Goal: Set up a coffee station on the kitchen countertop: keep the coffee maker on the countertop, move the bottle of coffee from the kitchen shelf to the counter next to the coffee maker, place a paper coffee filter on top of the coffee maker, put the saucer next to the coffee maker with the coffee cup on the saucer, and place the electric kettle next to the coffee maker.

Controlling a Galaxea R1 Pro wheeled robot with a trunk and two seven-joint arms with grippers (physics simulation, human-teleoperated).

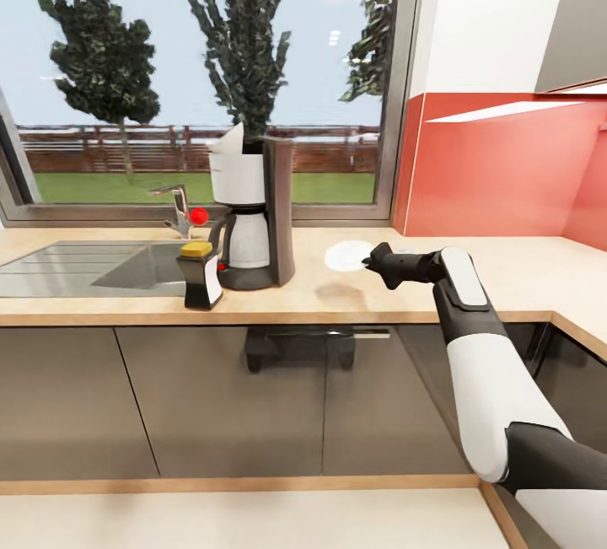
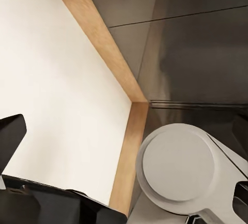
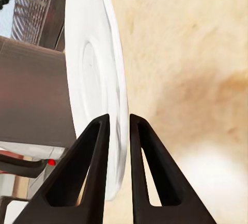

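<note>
Countertop (image 1: 472, 279) — right tool (image 1: 367, 261) grips saucer (image 1: 347, 255)

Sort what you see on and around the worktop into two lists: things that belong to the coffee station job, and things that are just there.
Part of the job:
coffee maker
paper filter on top of it
coffee bottle
saucer, pinched at its rim by the right gripper
worktop

Just there:
sink
tap
window
red wall panel

Coffee maker's carafe partly behind bottle of coffee (image 1: 201, 276)
</note>
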